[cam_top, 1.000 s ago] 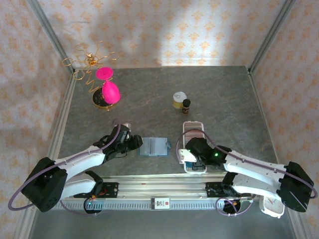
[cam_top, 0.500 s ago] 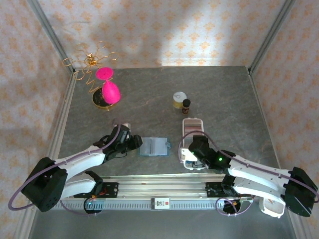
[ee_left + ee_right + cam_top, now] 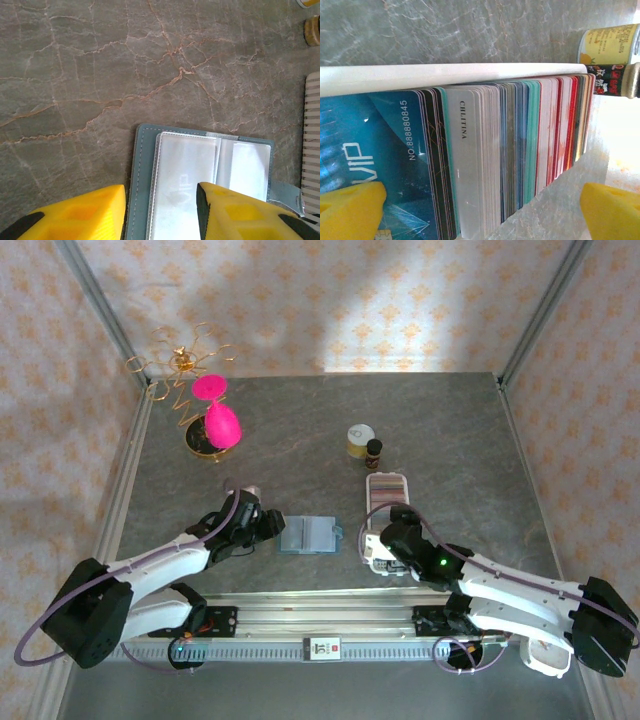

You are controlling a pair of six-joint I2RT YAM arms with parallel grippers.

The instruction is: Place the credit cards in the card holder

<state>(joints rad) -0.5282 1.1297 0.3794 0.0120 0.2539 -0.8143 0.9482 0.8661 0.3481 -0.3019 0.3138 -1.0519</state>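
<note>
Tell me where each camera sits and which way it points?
Top: fixed above and behind the arms, looking down on the table; both arms show, left gripper by the card holder, right gripper over the white tray.
Left wrist: on the left arm, looking down past its yellow fingers at the open card holder.
Right wrist: on the right arm, facing the cards standing in the tray, between its yellow fingers.
Shared: top and left wrist see the card holder; top and right wrist, the tray and can.
</note>
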